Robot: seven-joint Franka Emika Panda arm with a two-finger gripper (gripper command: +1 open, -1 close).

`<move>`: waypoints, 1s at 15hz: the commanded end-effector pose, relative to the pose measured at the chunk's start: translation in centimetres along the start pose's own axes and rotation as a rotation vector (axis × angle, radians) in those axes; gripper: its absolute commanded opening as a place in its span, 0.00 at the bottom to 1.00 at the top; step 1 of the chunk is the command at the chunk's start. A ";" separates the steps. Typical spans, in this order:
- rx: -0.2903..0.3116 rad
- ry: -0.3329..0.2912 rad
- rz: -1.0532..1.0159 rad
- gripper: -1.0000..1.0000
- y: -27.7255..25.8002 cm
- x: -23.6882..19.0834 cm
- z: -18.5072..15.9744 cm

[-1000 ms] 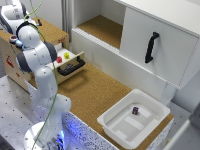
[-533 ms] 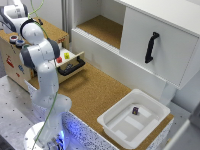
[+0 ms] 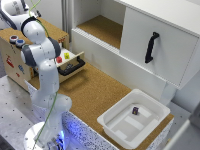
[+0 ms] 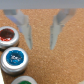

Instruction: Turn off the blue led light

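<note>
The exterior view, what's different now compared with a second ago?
The arm has risen a little, its upper end still over the wooden box where the round buttons sit. Nothing was taken hold of or let go. The white tray, the small dark item in it, the open drawer and the cabinet door stayed as they were.

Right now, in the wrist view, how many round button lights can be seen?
3, in one row on the cork: the dark red button, the blue led light beside it, and the green button, cut off by the picture's edge.

exterior view high, wide, wrist view close, downward
</note>
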State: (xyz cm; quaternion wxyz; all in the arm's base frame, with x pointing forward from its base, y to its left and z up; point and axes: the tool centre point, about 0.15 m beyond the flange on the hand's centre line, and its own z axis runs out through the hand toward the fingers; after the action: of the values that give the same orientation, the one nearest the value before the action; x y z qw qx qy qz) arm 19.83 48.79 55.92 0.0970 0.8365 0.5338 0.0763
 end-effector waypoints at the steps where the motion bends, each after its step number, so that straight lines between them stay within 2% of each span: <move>1: -0.027 -0.025 0.095 1.00 2.9 -1.8 -0.2; 6: -0.002 0.040 0.140 1.00 7.6 -6.2 2.0; 11: 0.014 0.048 0.186 1.00 11.9 -12.2 3.8; 15: 0.036 0.046 0.275 1.00 15.7 -18.8 6.1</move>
State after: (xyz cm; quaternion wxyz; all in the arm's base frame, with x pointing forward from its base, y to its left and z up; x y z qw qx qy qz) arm 26.93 36.25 57.18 0.1589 0.8919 0.4220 0.0341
